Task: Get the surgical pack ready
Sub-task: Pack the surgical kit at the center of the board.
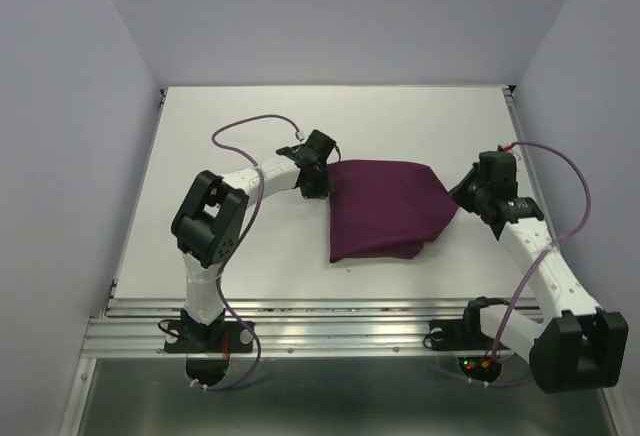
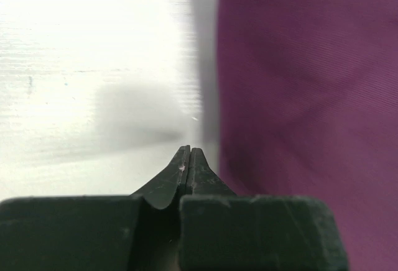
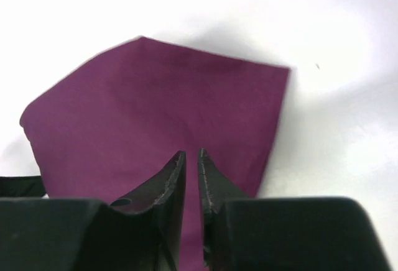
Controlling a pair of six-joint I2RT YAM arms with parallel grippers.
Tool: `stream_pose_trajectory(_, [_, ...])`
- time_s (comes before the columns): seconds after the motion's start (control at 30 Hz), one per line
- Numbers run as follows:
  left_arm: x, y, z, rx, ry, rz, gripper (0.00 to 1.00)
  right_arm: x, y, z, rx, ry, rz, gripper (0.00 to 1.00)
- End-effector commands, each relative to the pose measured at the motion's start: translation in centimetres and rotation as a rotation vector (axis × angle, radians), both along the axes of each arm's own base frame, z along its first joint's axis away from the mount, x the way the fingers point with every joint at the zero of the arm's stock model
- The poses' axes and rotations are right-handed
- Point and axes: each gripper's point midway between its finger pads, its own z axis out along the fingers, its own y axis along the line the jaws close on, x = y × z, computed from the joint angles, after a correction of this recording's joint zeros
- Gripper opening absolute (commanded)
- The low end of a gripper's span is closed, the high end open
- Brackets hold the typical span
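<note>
On the white table [image 1: 400, 126], near its middle, the folded purple cloth [image 1: 385, 211] is laid. Just beside its far left corner the left gripper [image 1: 314, 189] is seen closed on nothing. Over its right corner the right gripper [image 1: 460, 196] is poised, jaws narrowly parted.

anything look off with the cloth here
The dark purple cloth is folded lopsidedly on the white table: its right side tapers to a point and the edges sit askew, not square. Nothing looks spilled or damaged.
</note>
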Motion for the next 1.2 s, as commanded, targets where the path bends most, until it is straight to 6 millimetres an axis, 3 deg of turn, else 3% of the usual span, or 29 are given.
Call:
stream_pose_trajectory(0.0, [1.1,1.1,-0.6,0.082,-0.005,0.019,0.0,3.5,2.2,1.6,-0.005,-0.022,0.147,0.15])
stream_pose_trajectory(0.2, [2.3,0.9,-2.5,0.109,0.004,0.018,0.0,7.5,2.8,-1.7,-0.036,0.085,0.184,0.14])
stream_pose_trajectory(0.3, [3.0,-0.1,-2.3,0.083,-0.004,0.001,0.0,8.6,3.3,-3.0,-0.03,0.119,0.214,0.14])
stream_pose_trajectory(0.43, [3.6,-1.3,-1.7,0.047,-0.009,-0.024,0.0,10.4,6.4,-4.7,0.011,0.123,0.301,0.14])
stream_pose_trajectory(0.6, [4.2,-3.3,-0.6,-0.027,-0.013,-0.072,0.0,11.0,8.4,-7.6,0.019,0.177,0.342,0.14])
stream_pose_trajectory(0.73, [4.5,-5.5,-0.3,-0.113,-0.003,-0.118,0.0,10.2,8.9,-11.6,0.014,0.261,0.35,0.17])
stream_pose_trajectory(0.8, [4.3,-6.0,0.0,-0.135,0.006,-0.13,0.0,9.9,8.8,-12.3,0.011,0.279,0.347,0.17])
stream_pose_trajectory(1.0, [3.7,-8.0,3.4,-0.193,-0.05,-0.167,0.0,9.5,11.4,-12.5,-0.013,0.284,0.407,0.16])
stream_pose_trajectory(1.17, [3.1,-8.8,4.1,-0.188,-0.051,-0.183,0.0,9.5,13.2,-11.8,-0.035,0.29,0.436,0.17])
